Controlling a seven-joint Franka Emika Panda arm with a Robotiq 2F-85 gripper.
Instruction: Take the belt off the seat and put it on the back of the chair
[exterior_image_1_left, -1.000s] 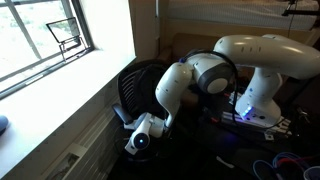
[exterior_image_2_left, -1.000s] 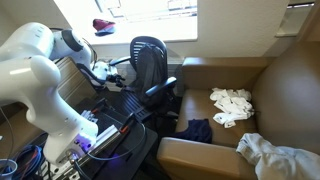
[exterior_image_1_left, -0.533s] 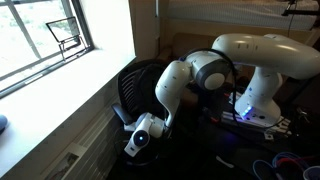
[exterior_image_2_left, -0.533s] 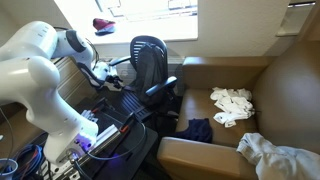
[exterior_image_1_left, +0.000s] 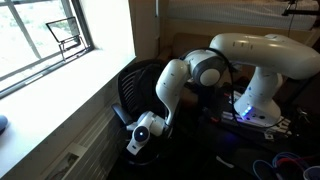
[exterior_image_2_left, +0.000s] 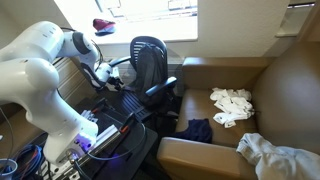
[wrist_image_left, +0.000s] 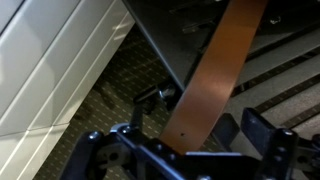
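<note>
We shifted our wide-open end effector (wrist_image_left: 188, 150) a little, straddling the long flat brown belt (wrist_image_left: 215, 75), ready to grab it.

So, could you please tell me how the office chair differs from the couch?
The office chair is black with a rounded back; the couch is brown and padded. The office chair is narrow; the couch is far wider. Both are seats.

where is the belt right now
Only the wrist view shows it: the belt runs as a brown strap from the upper right down to the bottom middle, passing between the fingers of the open claw.
</note>
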